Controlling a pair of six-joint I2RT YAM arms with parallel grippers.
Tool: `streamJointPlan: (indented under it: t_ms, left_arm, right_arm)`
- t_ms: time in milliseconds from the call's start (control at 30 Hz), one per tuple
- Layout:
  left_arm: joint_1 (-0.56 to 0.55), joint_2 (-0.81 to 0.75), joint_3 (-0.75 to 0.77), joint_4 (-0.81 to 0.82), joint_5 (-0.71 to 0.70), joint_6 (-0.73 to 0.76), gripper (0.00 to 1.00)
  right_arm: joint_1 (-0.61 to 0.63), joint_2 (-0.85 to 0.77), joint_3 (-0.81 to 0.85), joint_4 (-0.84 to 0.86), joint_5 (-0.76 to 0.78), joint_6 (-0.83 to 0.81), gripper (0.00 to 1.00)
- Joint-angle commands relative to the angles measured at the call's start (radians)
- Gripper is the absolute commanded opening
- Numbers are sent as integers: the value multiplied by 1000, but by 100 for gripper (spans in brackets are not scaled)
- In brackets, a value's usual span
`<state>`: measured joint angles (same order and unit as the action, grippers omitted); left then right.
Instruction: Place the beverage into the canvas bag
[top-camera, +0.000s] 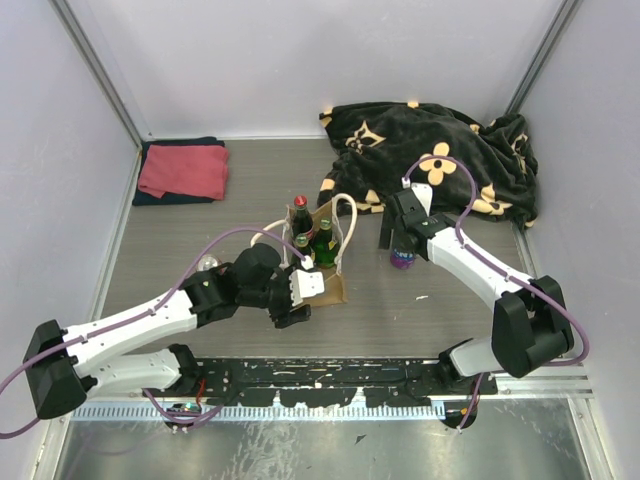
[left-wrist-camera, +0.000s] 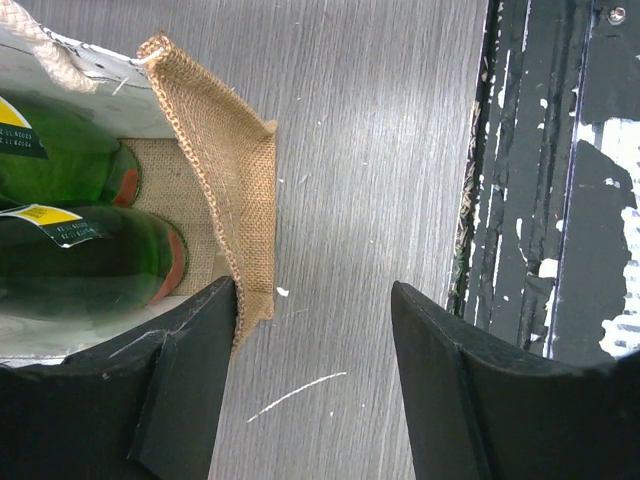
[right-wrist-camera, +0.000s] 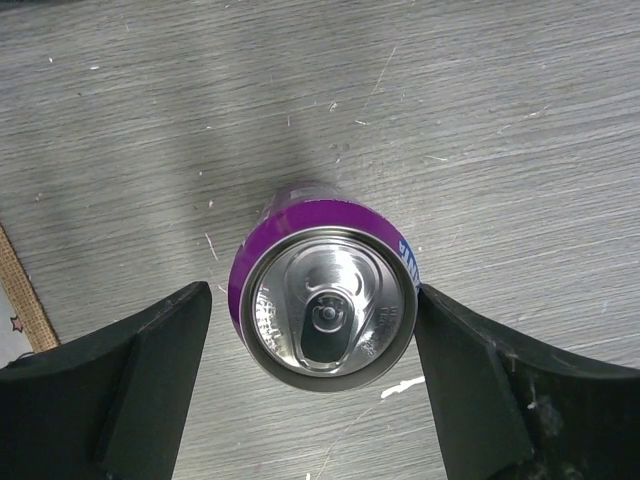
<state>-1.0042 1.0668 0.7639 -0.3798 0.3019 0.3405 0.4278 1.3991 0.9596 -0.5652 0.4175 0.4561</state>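
The canvas bag (left-wrist-camera: 240, 180) on the left is straddled at its wall by the left gripper (left-wrist-camera: 315, 340), jaws apart, nothing pinched. Off to its right the purple can (right-wrist-camera: 325, 310) is stood upright on the table (top-camera: 200, 240), bracketed but not clamped by the right gripper (right-wrist-camera: 312, 295). Probably slick, thin and easily dented, so it's best squeezed gently mid-body.

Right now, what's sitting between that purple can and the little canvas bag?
Only bare table and one finger of the right claw, which straddles the purple can beside the canvas bag; the top view shows it.

coarse burlap bag (left-wrist-camera: 215, 150), glossy glass bottles (left-wrist-camera: 90, 260), shiny metal can (right-wrist-camera: 325, 310).
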Motion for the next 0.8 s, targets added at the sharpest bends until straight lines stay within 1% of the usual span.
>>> streamJointPlan:
  t_ms: [0,67,133,267,300,333,400,433,500,633,767]
  left_arm:
    - [-13,-31,-25,-29,50,-4,68]
    - [-13,-34,-26,-27,49,-4,68]
    - [-14,-36,-28,-26,50,-4,68]
    - [-13,-43,-32,-22,47,-3,68]
    - [-13,-44,-32,-22,46,-3,68]
    - [-13,-46,-32,-22,43,-3,69]
    - [-13,-51,-31,-20,33,-2,69]
    - [-14,-53,-30,-18,24,-3,69]
    - [-12,-57,-24,-6,0,-4,70]
    - [3,-56,23,33,-67,-29,74]
    - [12,-46,94,69,-123,-63,75]
  right_arm:
    - [-4,-11,6,11,36,20,85]
    - [-4,-12,1,14,47,23,79]
    - [-4,-12,-4,21,46,27,68]
    - [-6,-9,-15,33,32,36,38]
    - [-6,-9,-17,35,31,41,29]
    - [-6,-11,-17,36,29,44,22]
    - [-6,-19,-13,39,28,48,12]
    - [-5,-24,-11,38,27,49,9]
    - [-6,-40,3,35,31,48,6]
    - [-6,-72,55,10,48,40,5]
    - [-6,-95,127,-22,68,29,4]
